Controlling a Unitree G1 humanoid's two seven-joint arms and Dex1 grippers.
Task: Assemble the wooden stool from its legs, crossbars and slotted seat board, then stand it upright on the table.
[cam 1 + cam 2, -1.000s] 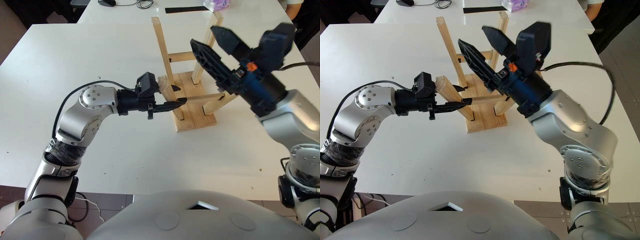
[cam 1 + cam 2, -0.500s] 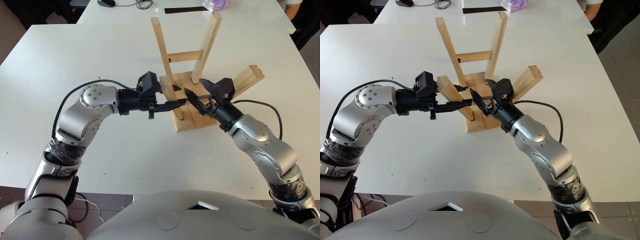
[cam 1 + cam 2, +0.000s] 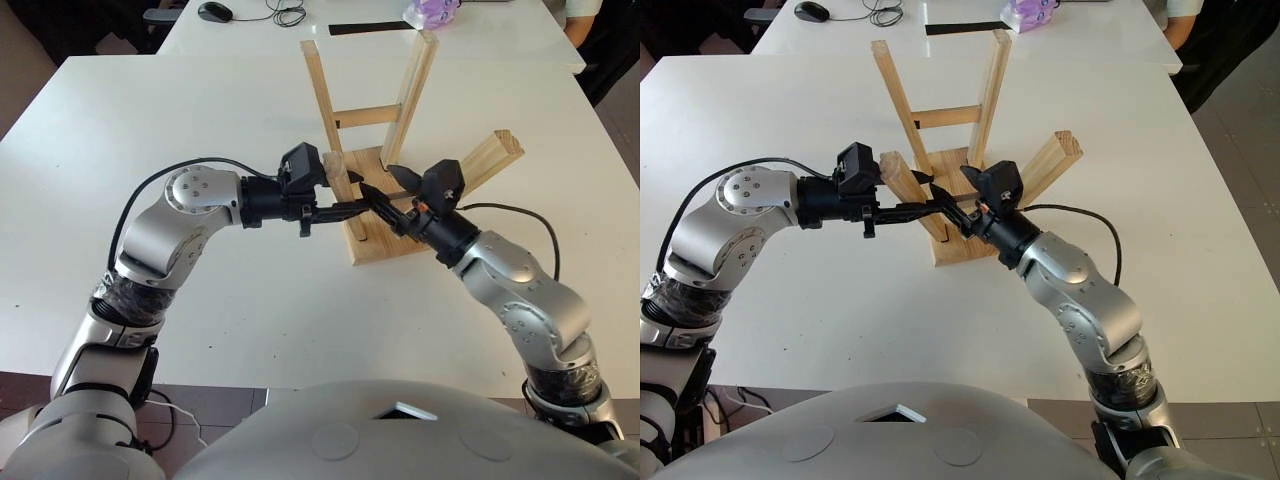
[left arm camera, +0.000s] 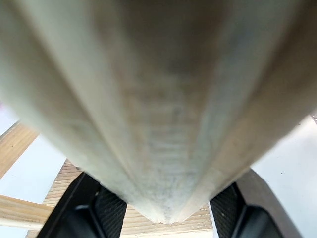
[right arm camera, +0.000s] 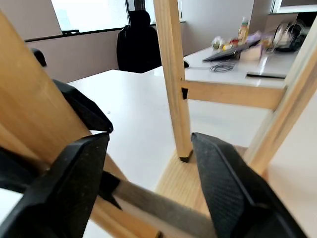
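The slotted seat board [image 3: 392, 243] lies flat on the white table. Two legs joined by a crossbar [image 3: 368, 112] stand upright on it. A third leg [image 3: 492, 157] leans out to the right. My left gripper [image 3: 352, 192] is shut on a fourth leg [image 3: 335, 172] at the board's left side; this leg [image 4: 158, 109] sits between its fingers [image 4: 106, 210]. My right gripper [image 3: 388, 187] is open, close to the left gripper's tips. A thin crossbar [image 5: 163, 210] runs between its fingers [image 5: 74, 178], untouched as far as I can see.
A second white table behind carries a mouse [image 3: 213, 11], a cable, a black strip [image 3: 365, 26] and a purple item [image 3: 430, 10]. A dark office chair [image 5: 136, 42] stands in the room. Bare tabletop [image 3: 200, 110] spreads left of the stool.
My right arm came down from high in front of the camera to the stool, gripper still open and now beside the left gripper. The left arm kept hold of its leg, barely moving.
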